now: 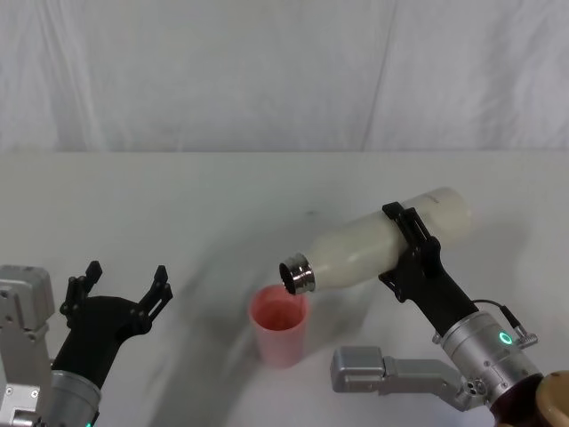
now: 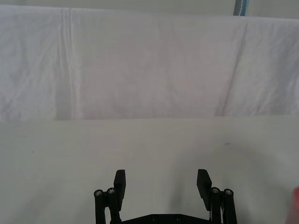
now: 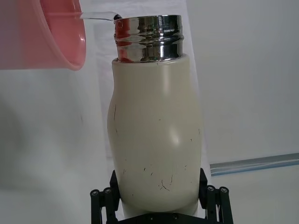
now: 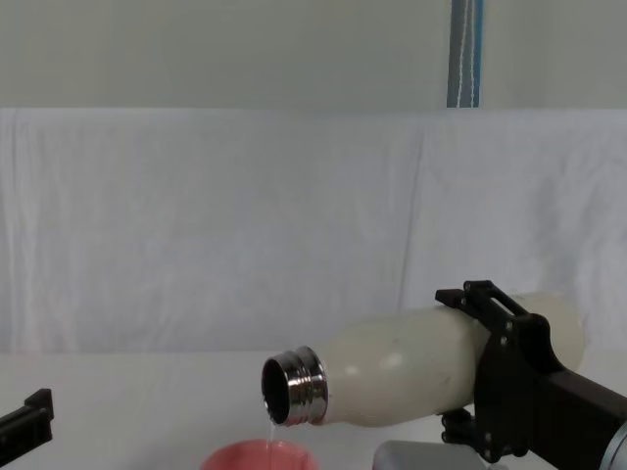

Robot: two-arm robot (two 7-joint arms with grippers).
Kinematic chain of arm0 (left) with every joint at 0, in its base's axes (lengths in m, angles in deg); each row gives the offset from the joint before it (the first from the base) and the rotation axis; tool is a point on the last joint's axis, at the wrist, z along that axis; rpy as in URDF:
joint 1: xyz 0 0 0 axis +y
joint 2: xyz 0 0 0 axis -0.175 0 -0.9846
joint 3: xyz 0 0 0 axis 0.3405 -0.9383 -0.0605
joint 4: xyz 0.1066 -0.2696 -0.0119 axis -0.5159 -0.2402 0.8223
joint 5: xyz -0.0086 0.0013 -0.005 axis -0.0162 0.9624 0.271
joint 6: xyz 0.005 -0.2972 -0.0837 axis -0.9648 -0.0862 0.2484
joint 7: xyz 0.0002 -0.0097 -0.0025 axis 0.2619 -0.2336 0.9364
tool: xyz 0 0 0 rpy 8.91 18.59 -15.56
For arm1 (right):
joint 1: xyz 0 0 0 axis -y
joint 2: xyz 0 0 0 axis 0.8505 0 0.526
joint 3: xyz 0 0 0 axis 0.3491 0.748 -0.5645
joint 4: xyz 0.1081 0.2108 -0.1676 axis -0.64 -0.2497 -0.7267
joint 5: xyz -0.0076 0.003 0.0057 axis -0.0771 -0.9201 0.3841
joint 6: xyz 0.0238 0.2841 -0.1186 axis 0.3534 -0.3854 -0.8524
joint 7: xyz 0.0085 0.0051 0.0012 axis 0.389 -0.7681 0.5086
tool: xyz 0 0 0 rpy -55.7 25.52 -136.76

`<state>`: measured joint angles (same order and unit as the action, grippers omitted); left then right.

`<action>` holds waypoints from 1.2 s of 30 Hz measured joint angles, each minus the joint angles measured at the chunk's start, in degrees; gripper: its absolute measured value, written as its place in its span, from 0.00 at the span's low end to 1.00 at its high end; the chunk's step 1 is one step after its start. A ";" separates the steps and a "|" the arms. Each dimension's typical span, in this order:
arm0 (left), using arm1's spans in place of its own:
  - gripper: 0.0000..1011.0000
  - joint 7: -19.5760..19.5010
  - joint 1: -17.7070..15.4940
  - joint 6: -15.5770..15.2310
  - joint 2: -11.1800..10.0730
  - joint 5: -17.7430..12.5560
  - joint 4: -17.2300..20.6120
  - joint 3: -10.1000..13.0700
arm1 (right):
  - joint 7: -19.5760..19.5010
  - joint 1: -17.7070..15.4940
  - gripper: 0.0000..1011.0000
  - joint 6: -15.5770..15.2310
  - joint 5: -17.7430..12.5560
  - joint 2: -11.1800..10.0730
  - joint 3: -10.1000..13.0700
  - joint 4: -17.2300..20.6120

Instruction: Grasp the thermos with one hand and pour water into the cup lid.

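Observation:
My right gripper is shut on the cream-white thermos, which lies tipped almost level above the table. Its steel neck hangs over the rim of the salmon-pink cup lid. A thin stream of water falls from the neck into the cup lid. In the right wrist view the thermos sits between the fingers and water runs into the cup lid. My left gripper rests open at the near left, with nothing between its fingers.
A white cloth hangs as a backdrop. A grey block of the right arm is held above the table just right of the cup lid.

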<state>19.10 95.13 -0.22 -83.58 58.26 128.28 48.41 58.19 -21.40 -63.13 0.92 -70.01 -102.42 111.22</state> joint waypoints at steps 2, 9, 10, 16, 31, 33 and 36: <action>0.99 0.00 0.00 0.00 0.00 0.00 0.00 0.00 | 0.00 0.04 0.95 0.00 0.05 -0.02 -0.03 0.00; 0.99 0.00 0.00 0.00 0.00 0.00 0.00 0.00 | 0.00 0.09 0.95 -0.06 0.24 -0.12 -0.12 0.00; 0.99 0.00 0.00 0.00 0.00 0.00 0.00 0.00 | 0.00 0.08 0.95 -0.08 0.26 -0.12 -0.13 0.00; 0.99 0.00 0.00 0.00 0.00 0.00 0.00 0.00 | 0.00 0.07 0.95 -0.16 0.34 -0.17 -0.14 0.00; 0.99 0.00 0.00 0.00 0.00 0.00 0.00 0.00 | 0.11 0.22 0.95 -0.18 0.55 -0.37 -0.22 0.00; 0.99 0.00 0.00 0.00 0.00 0.00 0.00 0.00 | 0.11 0.22 0.95 -0.18 0.55 -0.37 -0.23 0.00; 0.99 0.00 0.00 0.00 0.00 0.00 0.00 0.00 | 0.11 0.23 0.95 -0.20 0.56 -0.37 -0.25 0.00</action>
<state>19.10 95.13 -0.22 -83.58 58.27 128.28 48.41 58.30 -21.18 -63.33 1.48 -70.38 -102.68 111.22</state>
